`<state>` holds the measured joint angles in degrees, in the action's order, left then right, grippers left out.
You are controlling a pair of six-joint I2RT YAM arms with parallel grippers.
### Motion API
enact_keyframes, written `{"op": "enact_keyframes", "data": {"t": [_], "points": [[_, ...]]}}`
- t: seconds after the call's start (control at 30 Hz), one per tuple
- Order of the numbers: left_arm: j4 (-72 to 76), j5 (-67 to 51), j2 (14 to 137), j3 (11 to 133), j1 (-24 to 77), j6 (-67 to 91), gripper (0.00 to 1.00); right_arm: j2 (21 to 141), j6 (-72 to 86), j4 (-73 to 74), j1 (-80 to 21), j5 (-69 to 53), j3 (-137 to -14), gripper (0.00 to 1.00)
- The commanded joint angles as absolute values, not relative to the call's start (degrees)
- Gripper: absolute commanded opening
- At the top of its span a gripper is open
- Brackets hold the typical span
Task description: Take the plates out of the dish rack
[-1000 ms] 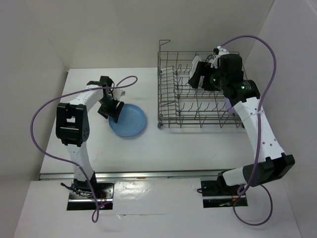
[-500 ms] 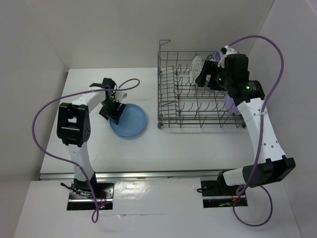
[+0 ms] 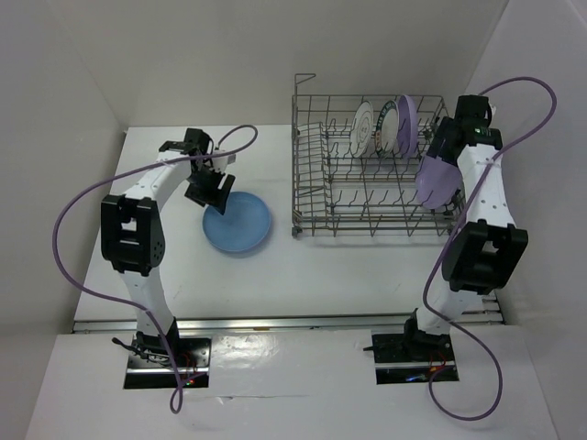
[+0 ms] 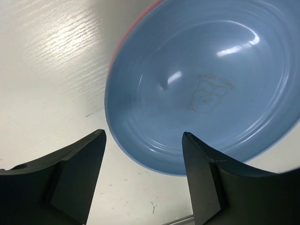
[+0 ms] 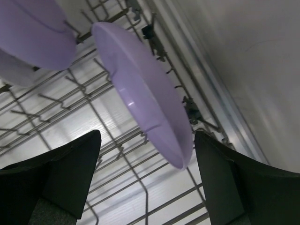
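A blue plate lies flat on the white table left of the dish rack. In the left wrist view the blue plate shows a pink edge under its rim. My left gripper hangs open over the plate's near rim, holding nothing. In the rack stand two white patterned plates and a lilac plate. Another lilac plate leans at the rack's right end. My right gripper is open, one finger on each side of its edge, apart from it.
White walls close in the table at the back and on both sides, and the right wall runs close beside the rack. A purple cable loops off each arm. A second lilac piece shows at the top left of the right wrist view.
My right arm has swung from the rack's middle to its right end, over the leaning lilac plate. The left gripper has drawn slightly back from the blue plate and widened a little.
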<state>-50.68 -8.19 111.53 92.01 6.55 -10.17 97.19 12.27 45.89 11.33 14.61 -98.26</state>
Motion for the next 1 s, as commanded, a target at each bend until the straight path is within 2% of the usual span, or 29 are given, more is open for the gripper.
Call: {"op": "enact_keyframes", "data": {"t": [0.0, 0.1, 0.2, 0.23, 0.33, 0.37, 0.43, 0.57, 0.77, 0.97], "points": [[-52.7, -10.4, 108.4, 93.9, 6.8, -9.4, 0.79, 98.0, 9.6, 42.9, 12.7, 22.0, -98.2, 0.88], [-52.7, -10.9, 107.8, 93.9, 6.8, -9.4, 0.79, 98.0, 8.1, 39.3, 14.8, 19.6, -94.3, 0.86], [-53.3, -10.9, 107.2, 93.9, 7.3, -9.4, 0.79, 99.3, 8.1, 38.1, 17.6, 12.8, -92.9, 0.71], [-53.3, -10.9, 106.6, 93.9, 7.3, -9.4, 0.79, 100.0, 8.1, 38.1, 18.1, 10.3, -92.3, 0.56], [-53.8, -11.6, 105.9, 93.9, 7.3, -9.4, 0.79, 100.0, 8.1, 37.6, 18.1, 9.7, -91.1, 0.36], [-53.8, -12.3, 105.3, 94.4, 7.3, -9.4, 0.79, 98.7, 8.1, 37.1, 18.1, 9.0, -90.4, 0.17], [-54.3, -12.3, 104.7, 95.1, 7.3, -9.4, 0.79, 97.8, 8.1, 36.3, 18.1, 7.5, -89.8, 0.01], [-55.5, -12.8, 104.2, 96.2, 7.3, -9.9, 0.79, 95.4, 8.1, 35.8, 17.2, 6.1, -90.4, 0.00], [-56.1, -13.4, 102.0, 96.2, 7.8, -9.9, 0.79, 89.8, 8.1, 38.1, 12.3, 17.8, -96.6, 0.00], [-57.2, -13.9, 101.4, 98.0, 7.8, -9.9, 0.81, 84.9, 6.2, 38.8, 7.2, 24.1, -102.3, 0.00]]}}
